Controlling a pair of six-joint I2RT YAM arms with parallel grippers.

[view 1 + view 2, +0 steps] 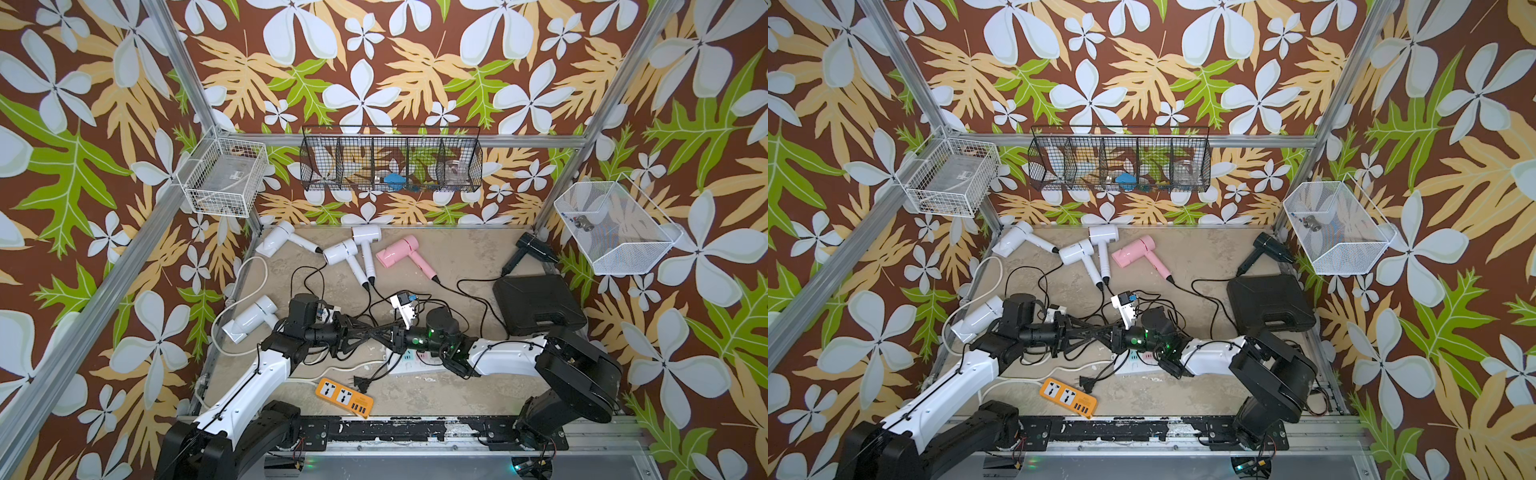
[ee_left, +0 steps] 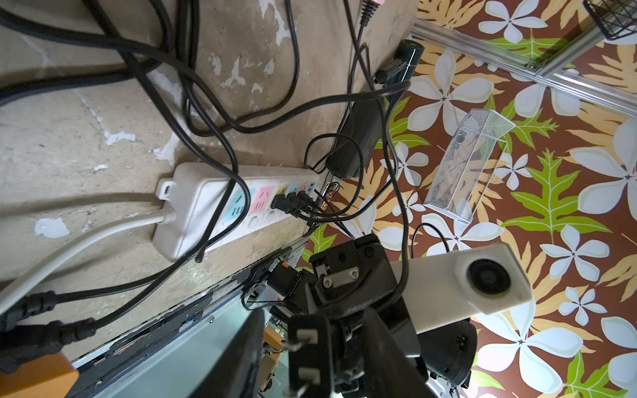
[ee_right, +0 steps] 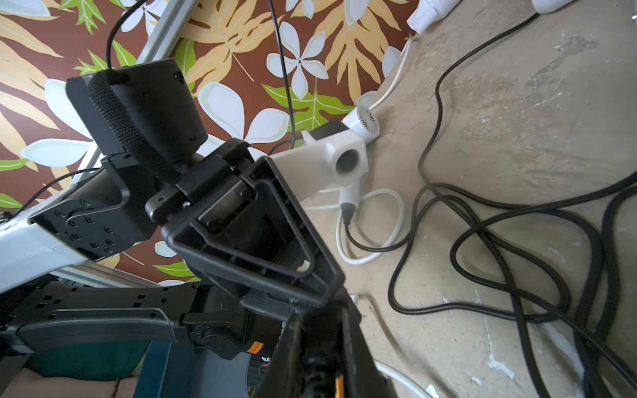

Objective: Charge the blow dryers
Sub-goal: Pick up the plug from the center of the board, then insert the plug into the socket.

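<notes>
Though light and rigid, treat the black plug [image 2: 306, 351] as slippery: pinch across its flat body behind the prongs [image 2: 306, 336], never by the limp, tangle-prone cord [image 2: 400, 203]. Seems clamped narrow in right gripper [image 3: 319, 348], with left gripper [image 2: 310, 365] parted beside it, near white power strip [image 2: 193, 206]. Leave blow dryers [image 1: 340, 251] lying scattered, mostly at the far side.

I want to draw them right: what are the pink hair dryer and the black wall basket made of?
The pink blow dryer looks like smooth plastic: even color, rounded moulded shape. The black basket seems thin metal wire, probably coated: the wallpaper shows through its grid.
</notes>
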